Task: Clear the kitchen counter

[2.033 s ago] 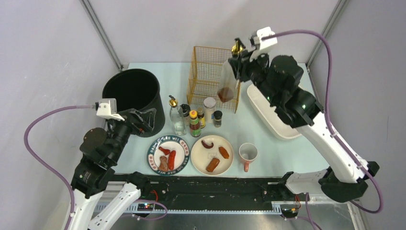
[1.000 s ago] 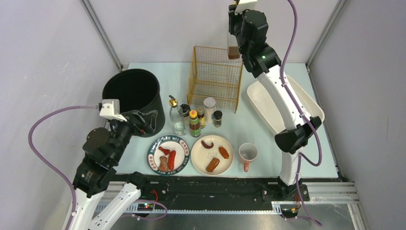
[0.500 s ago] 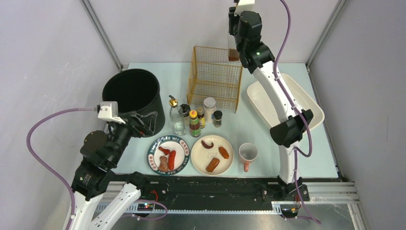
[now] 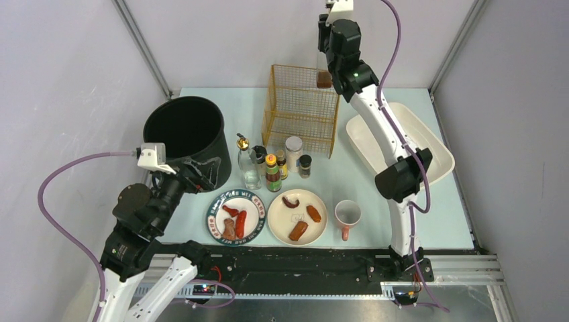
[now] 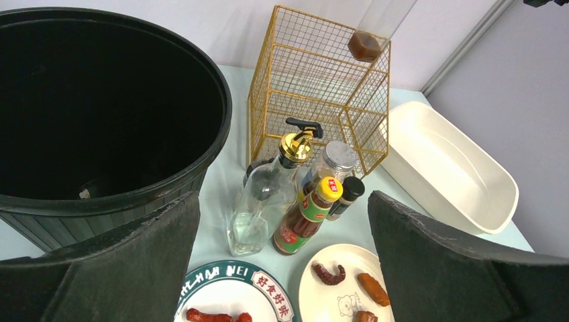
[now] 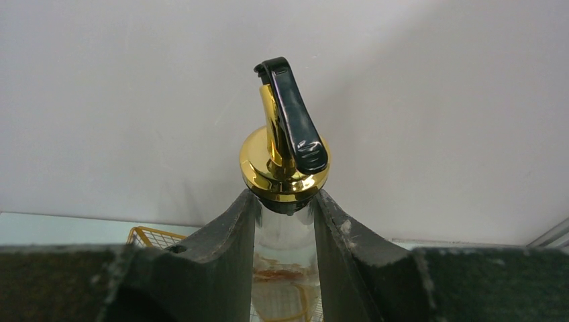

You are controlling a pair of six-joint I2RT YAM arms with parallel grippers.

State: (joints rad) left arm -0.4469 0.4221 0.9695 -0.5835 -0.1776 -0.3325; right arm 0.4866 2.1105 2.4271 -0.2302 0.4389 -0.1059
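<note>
Right claw point(image 6: 284, 201) has lifted the bottle point(image 4: 324, 78) above the basket point(image 4: 288, 127) corner.

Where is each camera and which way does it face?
Top external: above, behind the bases, looking down on the kitchen counter; both arms show.
Left wrist: low, front left, facing back-right; its open fingers frame the bottom.
Right wrist: raised high, facing the back wall; its fingers clamp the bottle.
Shared: all three show the bottle and gold wire basket.

So the counter point(image 4: 439, 215) is a big flat pale mint-green slab, matte, lying level right behind the black rail point(image 4: 288, 258) at its front.
</note>
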